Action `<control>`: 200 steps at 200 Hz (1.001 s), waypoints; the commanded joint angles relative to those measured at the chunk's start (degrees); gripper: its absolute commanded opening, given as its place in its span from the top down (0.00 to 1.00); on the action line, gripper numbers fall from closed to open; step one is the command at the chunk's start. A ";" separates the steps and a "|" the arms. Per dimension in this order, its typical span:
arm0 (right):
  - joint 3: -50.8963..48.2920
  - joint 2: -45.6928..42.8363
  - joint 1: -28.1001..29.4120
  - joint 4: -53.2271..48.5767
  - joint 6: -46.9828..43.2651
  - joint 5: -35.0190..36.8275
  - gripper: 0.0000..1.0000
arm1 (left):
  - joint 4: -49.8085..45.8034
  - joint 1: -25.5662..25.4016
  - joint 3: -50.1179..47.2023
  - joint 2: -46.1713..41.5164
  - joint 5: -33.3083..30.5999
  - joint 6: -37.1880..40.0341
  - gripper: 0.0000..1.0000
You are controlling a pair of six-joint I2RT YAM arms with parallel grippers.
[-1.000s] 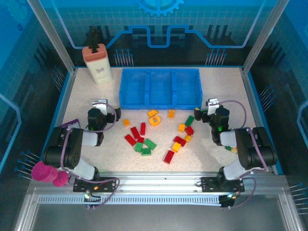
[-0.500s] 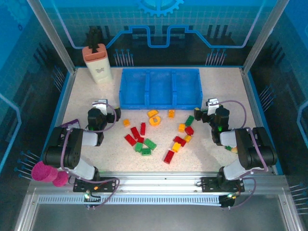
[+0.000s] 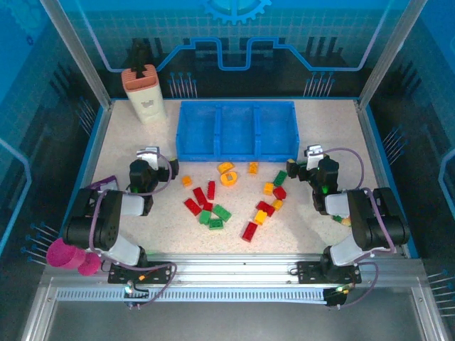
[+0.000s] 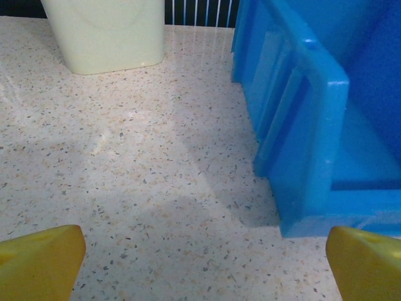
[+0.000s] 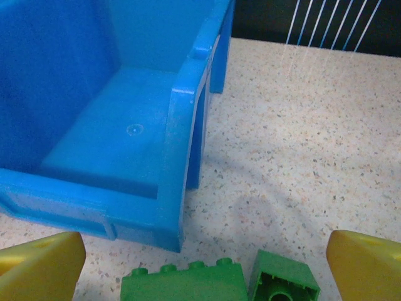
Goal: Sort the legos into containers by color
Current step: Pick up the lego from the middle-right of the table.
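1. The legos [image 3: 234, 202] are small studded bricks in red, green and orange-yellow. They lie scattered on the speckled desk [image 3: 128, 135] in front of the blue tray [image 3: 237, 155], between my two arms.
2. An orange ring [image 3: 229, 177] lies flat near the tray's middle compartment, with smaller orange pieces just beside it.
3. A long red brick [image 3: 249, 231] lies nearest the arm bases, its long axis on a diagonal. Another red brick [image 3: 211, 190] has its long axis running roughly toward the tray.
4. The tray's long axis runs left to right across the desk, with its three compartments side by side and open upward.
5. The left tool [image 3: 148, 155] sits off the tray's left end with its jaws spread wide and nothing between them. On the left wrist camera I see its yellow fingertips [image 4: 41, 260] at the bottom corners over bare desk, the tray's left end wall [image 4: 313, 125] to the right, and the base of the beige bottle [image 4: 106, 34] beyond.
6. The right tool [image 3: 306, 162] is off the tray's right front corner, also wide open and holding nothing.
7. The right wrist camera shows what the overhead blurs. Two green bricks [image 5: 182, 282] lie just in front of the tray's corner [image 5: 182, 144], one studs up and the other [image 5: 283, 283] showing its hollow underside. Both sit between the fingertips [image 5: 41, 263] but touch neither.
8. Only the overhead view takes in the whole orange-capped bottle [image 3: 144, 96] at the far left and a pink cup [image 3: 67, 254] beside the left arm.
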 commanded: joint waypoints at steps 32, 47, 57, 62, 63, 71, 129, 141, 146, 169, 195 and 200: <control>10.55 -25.60 0.36 -36.01 10.06 2.90 0.00 | -40.85 -8.81 15.94 -33.50 -10.49 -0.34 0.00; 17.60 -28.03 0.20 -49.61 14.18 5.45 0.00 | -51.28 -9.22 25.14 -34.76 -5.85 -2.87 0.01; 22.18 -27.99 -0.16 -57.61 16.30 7.43 0.00 | -58.82 -9.28 31.29 -33.90 -2.49 -2.91 0.01; 24.21 -27.71 -0.46 -60.85 16.56 7.53 0.00 | -61.98 -9.29 33.95 -33.14 -1.27 -2.47 0.01; 24.55 -27.71 -0.51 -61.52 16.57 7.54 0.00 | -62.62 -9.29 34.51 -33.02 -1.10 -2.43 0.01; 27.35 -26.87 -0.54 -66.01 16.69 8.16 0.00 | -67.05 -9.28 38.17 -31.75 0.12 -1.95 0.01; 38.69 -15.23 -6.94 -82.58 24.16 4.10 0.03 | -78.19 -9.28 45.62 -27.48 4.26 2.29 0.01; 40.37 -11.62 -8.06 -83.66 25.61 1.00 0.05 | -78.49 -9.29 45.90 -27.12 4.36 2.71 0.01; 41.22 -9.96 -8.29 -84.30 25.88 0.47 0.05 | -78.84 -9.29 46.15 -26.80 4.58 2.84 0.01; 44.94 -2.87 -8.56 -86.75 26.82 0.16 0.08 | -81.29 -9.37 47.80 -25.03 6.16 3.13 0.00; 46.67 3.30 -8.53 -85.96 27.08 -0.28 0.15 | -80.86 -9.37 46.88 -23.91 6.30 3.33 0.00; 46.81 4.35 -8.56 -85.55 27.12 -0.29 0.16 | -80.79 -9.38 46.76 -23.73 6.42 3.32 0.01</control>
